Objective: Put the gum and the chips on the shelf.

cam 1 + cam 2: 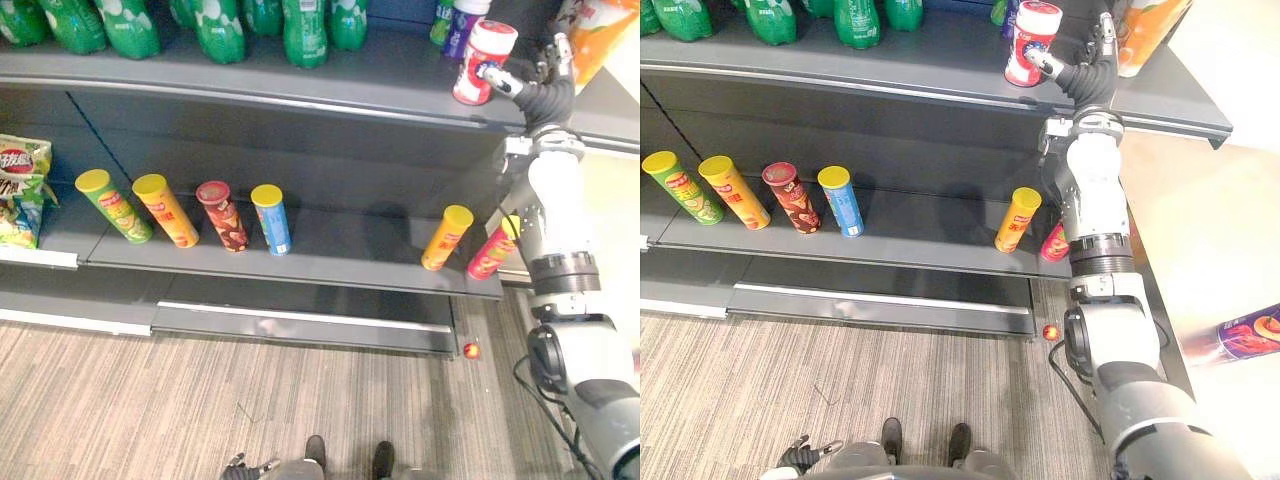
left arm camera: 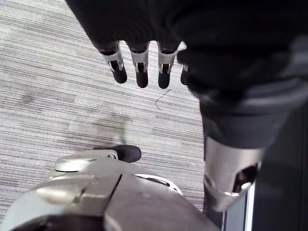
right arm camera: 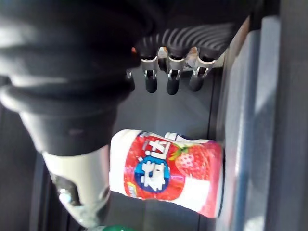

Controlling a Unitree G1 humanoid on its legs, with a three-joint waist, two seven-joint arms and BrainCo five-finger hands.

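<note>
The gum bottle, red and white with a strawberry print, stands slightly tilted near the front edge of the top shelf. My right hand is raised to that shelf just right of the bottle. Its thumb rests against the bottle's side, and its fingers hang straight and apart from the gum bottle, so the hand is open. An orange-and-white bottle sits on the top shelf behind the hand. A bottle with a purple label lies low at the far right. My left hand hangs open over the floor.
Green bottles line the back of the top shelf. Several chip cans lean on the middle shelf, with two more near my right arm and a snack bag at far left. A small red ball lies on the floor.
</note>
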